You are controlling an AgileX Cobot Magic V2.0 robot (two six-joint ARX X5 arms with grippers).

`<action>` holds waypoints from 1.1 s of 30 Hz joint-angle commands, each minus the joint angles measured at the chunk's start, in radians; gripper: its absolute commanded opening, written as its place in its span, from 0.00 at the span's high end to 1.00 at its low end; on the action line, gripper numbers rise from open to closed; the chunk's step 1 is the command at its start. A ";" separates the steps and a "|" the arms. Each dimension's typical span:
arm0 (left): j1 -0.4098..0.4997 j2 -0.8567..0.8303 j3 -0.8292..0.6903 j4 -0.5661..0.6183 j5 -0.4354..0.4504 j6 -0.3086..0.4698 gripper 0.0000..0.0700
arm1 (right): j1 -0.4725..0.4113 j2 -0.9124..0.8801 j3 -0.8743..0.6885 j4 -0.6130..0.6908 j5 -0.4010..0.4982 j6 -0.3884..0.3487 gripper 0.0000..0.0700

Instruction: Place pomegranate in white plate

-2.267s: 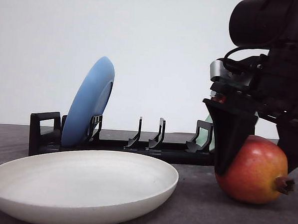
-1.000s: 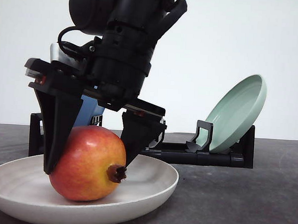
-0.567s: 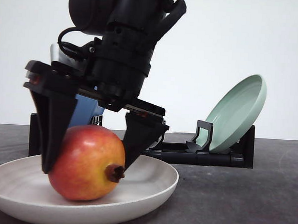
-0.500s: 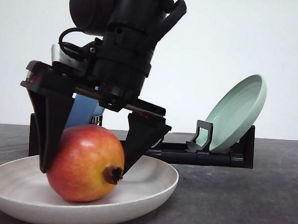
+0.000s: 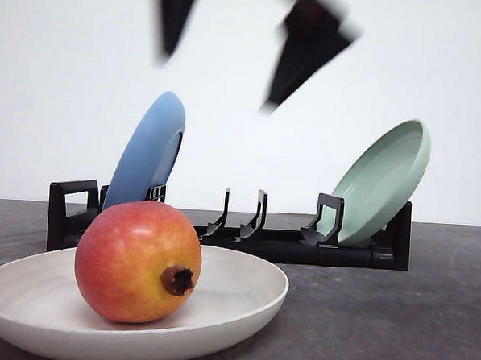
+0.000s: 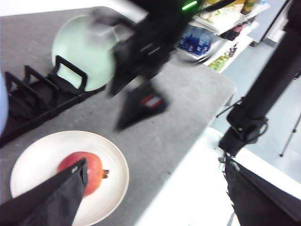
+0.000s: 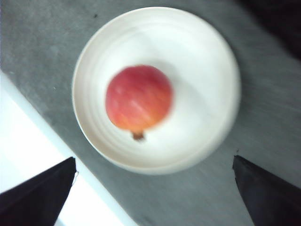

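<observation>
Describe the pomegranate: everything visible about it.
The pomegranate is a round fruit with smooth skin, red over most of its surface and shading to orange-yellow low down. A small dark brown dried crown sticks out sideways, towards the front camera and a little to its right. It looks whole and unmarked. It rests on its side inside the white plate, left of centre in the front view, touching only the plate. No gripper holds it: the right gripper, blurred, is open and well above it.

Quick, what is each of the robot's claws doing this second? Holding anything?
Left gripper: open, holding nothing.
Right gripper: open, holding nothing; the pomegranate lies free in the white plate.
</observation>
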 commanded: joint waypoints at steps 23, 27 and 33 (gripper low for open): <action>-0.013 0.002 0.019 0.008 -0.236 0.007 0.23 | 0.009 -1.173 -0.695 0.338 0.237 0.100 0.01; -0.013 0.002 0.019 0.001 -0.241 -0.003 1.00 | 0.009 -1.189 -0.695 0.328 0.235 0.092 1.00; -0.012 0.000 0.019 0.009 -0.263 -0.001 1.00 | 0.010 -1.188 -0.695 0.334 0.241 0.092 0.95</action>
